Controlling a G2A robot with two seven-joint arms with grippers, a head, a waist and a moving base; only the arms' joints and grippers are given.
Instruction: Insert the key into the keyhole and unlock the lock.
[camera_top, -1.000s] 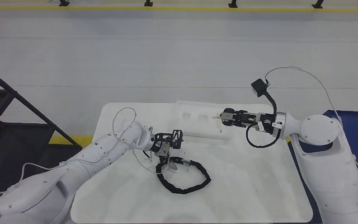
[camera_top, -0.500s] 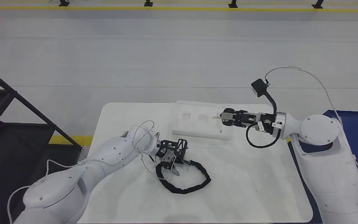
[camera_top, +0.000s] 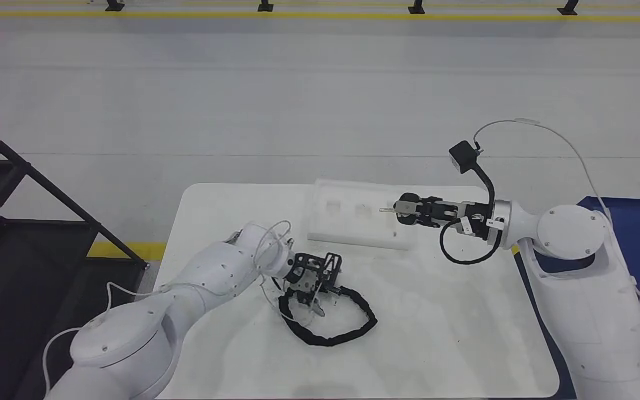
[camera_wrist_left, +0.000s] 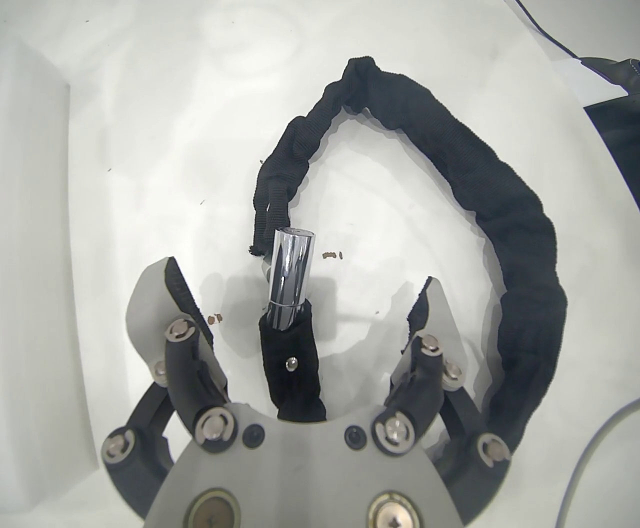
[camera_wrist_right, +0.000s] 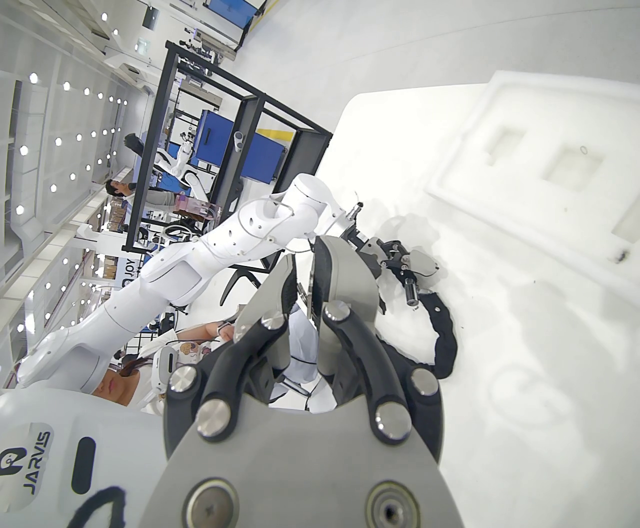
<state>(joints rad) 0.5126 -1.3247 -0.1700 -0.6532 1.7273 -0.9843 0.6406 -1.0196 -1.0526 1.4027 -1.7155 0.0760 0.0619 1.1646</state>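
The lock is a black fabric-sleeved chain (camera_top: 345, 328) looped on the white table, ending in a chrome cylinder (camera_wrist_left: 290, 277). My left gripper (camera_wrist_left: 299, 292) is open just over that end. Its fingers (camera_wrist_left: 175, 295) stand on either side of the cylinder, clear of it. The same cylinder (camera_wrist_right: 411, 292) and chain (camera_wrist_right: 445, 335) lie farther off in the right wrist view, under the left gripper (camera_wrist_right: 407, 265). My right gripper (camera_top: 400, 208) hovers above the foam tray, shut on the key, whose metal tip (camera_top: 385, 210) pokes out toward the left arm.
A white foam tray (camera_top: 350, 215) with square pockets lies at the table's back, and its edge (camera_wrist_left: 30, 200) is close beside the left gripper. Bare table surface (camera_top: 460, 330) stretches to the front right. A black frame (camera_top: 40, 190) stands off the table's left side.
The left gripper has swung forward and right, turned, and settled over the lock's chrome end with its fingers either side of it. The right arm has kept still with the key.
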